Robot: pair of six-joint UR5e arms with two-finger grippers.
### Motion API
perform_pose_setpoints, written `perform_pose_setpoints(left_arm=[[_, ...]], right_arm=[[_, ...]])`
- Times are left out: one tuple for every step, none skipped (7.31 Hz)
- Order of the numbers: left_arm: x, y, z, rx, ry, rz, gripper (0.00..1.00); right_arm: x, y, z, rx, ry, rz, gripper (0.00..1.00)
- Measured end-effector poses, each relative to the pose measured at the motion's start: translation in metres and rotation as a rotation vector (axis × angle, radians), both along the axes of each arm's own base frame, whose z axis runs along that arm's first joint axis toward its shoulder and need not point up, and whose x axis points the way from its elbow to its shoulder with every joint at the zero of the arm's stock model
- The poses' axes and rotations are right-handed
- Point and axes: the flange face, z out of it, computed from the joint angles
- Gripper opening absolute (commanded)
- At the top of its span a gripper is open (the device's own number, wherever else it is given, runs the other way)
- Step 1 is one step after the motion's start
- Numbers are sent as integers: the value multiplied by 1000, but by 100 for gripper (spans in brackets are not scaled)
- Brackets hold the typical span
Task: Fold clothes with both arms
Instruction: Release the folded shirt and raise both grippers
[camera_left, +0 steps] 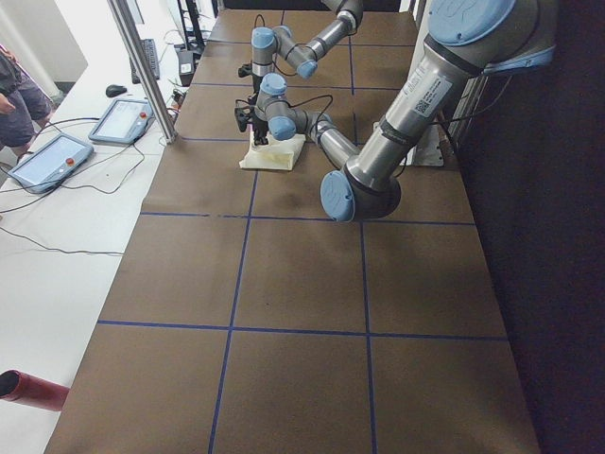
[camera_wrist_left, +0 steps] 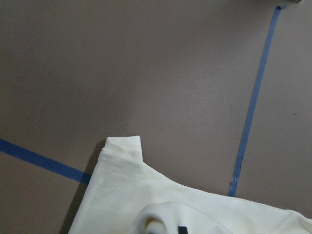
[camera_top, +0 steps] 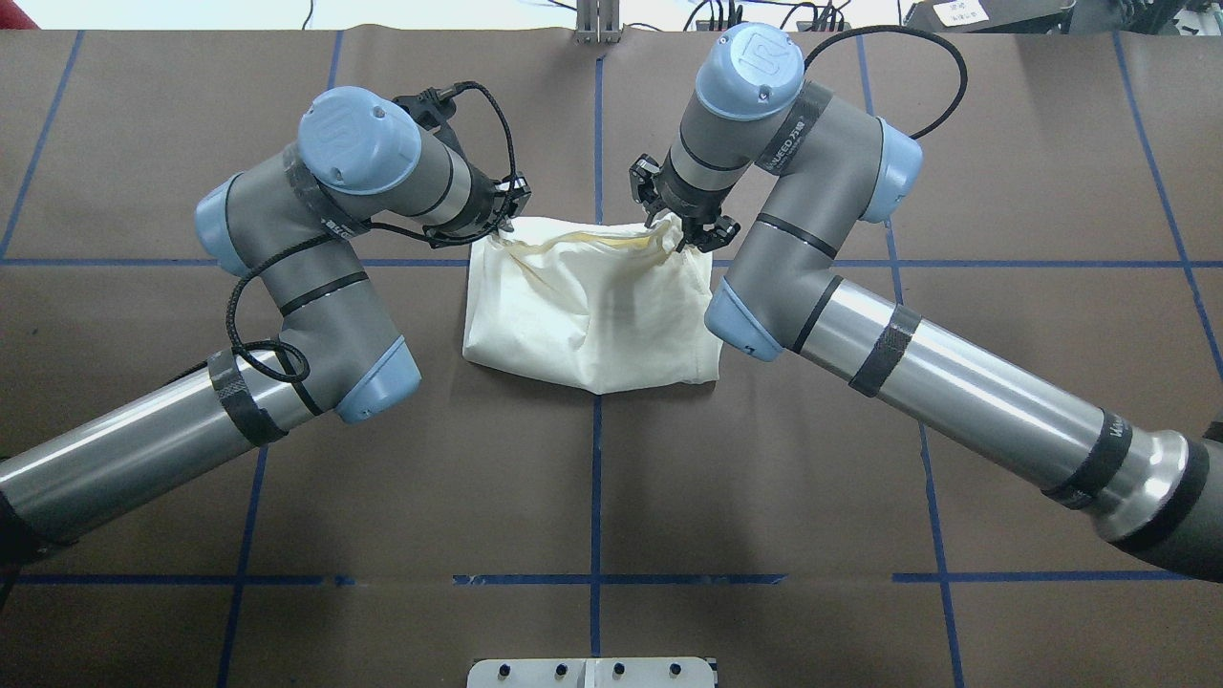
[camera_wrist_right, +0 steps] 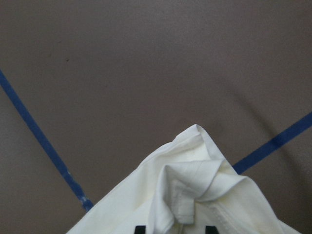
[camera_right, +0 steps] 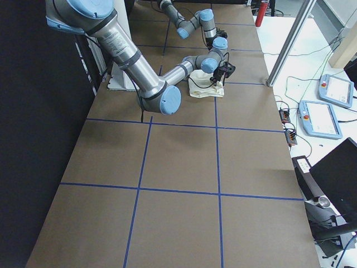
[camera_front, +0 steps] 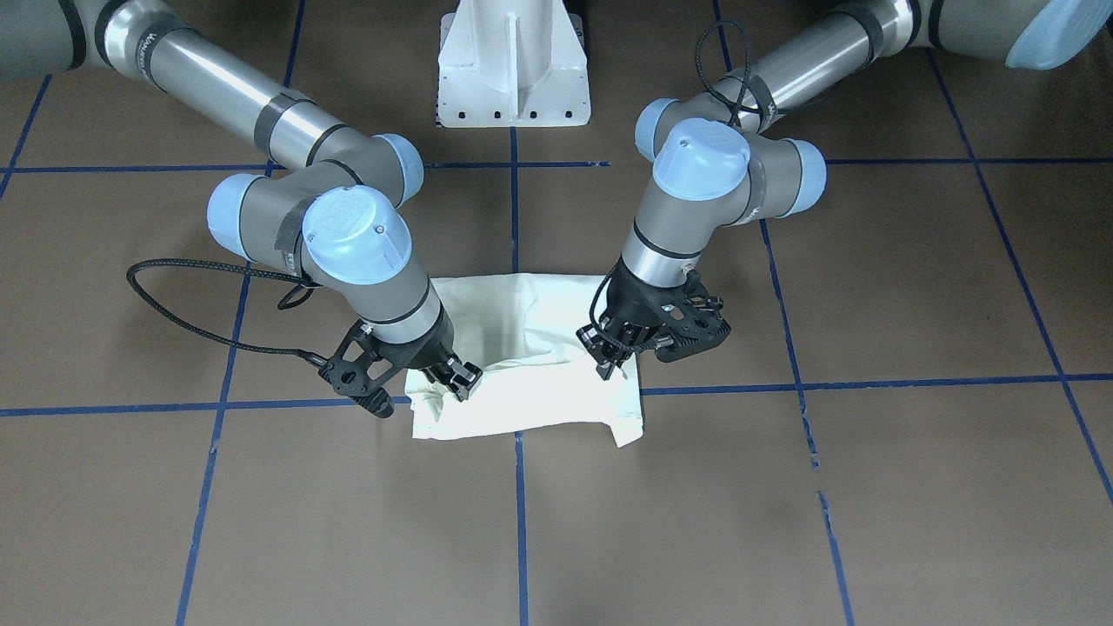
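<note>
Jaws of left arm [camera_top: 325, 248] pinch rumpled cream shirt [camera_top: 592, 315]; jaws of right arm are letting go.

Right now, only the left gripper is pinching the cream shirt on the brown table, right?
Yes, only the left: the right gripper is letting go of the cream shirt on the brown table. The front-facing view shows both.

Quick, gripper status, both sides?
The left gripper is closed, pinching the shirt at its lifted edge.
The right gripper is opening, letting go of the same edge.
</note>
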Motion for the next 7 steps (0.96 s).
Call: perform_pose_setpoints(left_arm=[[-3, -5, 3, 5, -7, -2, 45], [-5, -9, 5, 6, -11, -6, 99], [-8, -14, 9, 12, -22, -7, 100], [-17, -26, 15, 31, -43, -6, 100], [-28, -36, 18, 59, -60, 4, 100], [-33, -39, 19, 95, -52, 29, 100], [-35, -33, 21, 140, -3, 46, 100]], right_arm=[[3, -6, 3, -2, 5, 5, 67], [9, -12, 7, -3, 11, 7, 75], [17, -20, 12, -1, 13, 0, 100], [29, -29, 16, 6, 12, -12, 100], [39, -36, 19, 22, 11, -26, 100], [50, -42, 19, 40, 4, -50, 100], [60, -46, 17, 67, -7, -80, 100]])
